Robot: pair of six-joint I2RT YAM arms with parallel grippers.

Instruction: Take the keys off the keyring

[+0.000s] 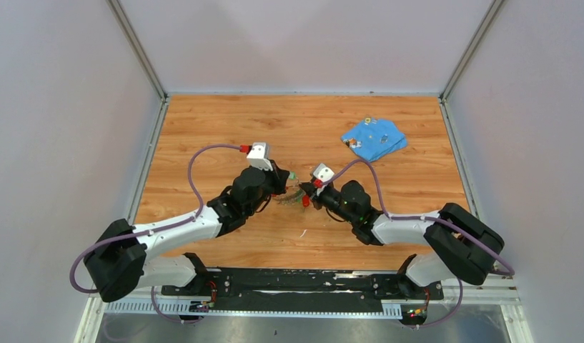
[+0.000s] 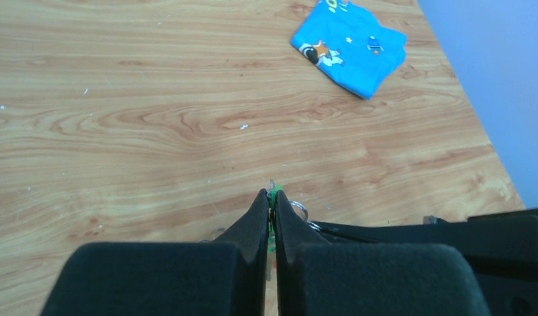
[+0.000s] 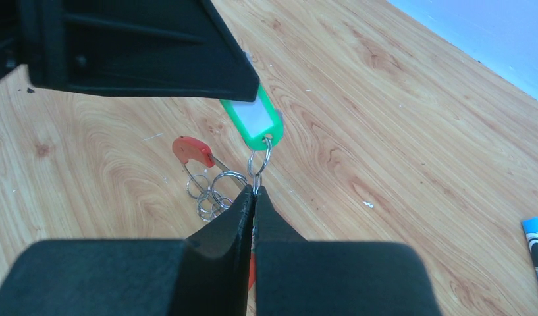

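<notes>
1. In the top view both arms bend inward over the middle of the surface point(image 1: 224, 128). The left tool point(image 1: 287, 177) and right tool point(image 1: 307, 195) are almost tip to tip, with the keys point(image 1: 294, 194) bunched between them.
2. The left wrist view shows the left tool's fingers point(image 2: 256, 217) pressed together on a sliver of green, nothing more.
3. The right wrist view shows what that is. The left tool clamps a green key tag point(image 3: 253, 122), and the right tool is closed on the tag's thin ring point(image 3: 260, 160).
4. The keyring point(image 3: 213, 183), wire loops with a red piece, lies just left of that ring.
5. A blue cloth point(image 1: 374, 138) lies well apart, rear right.
</notes>
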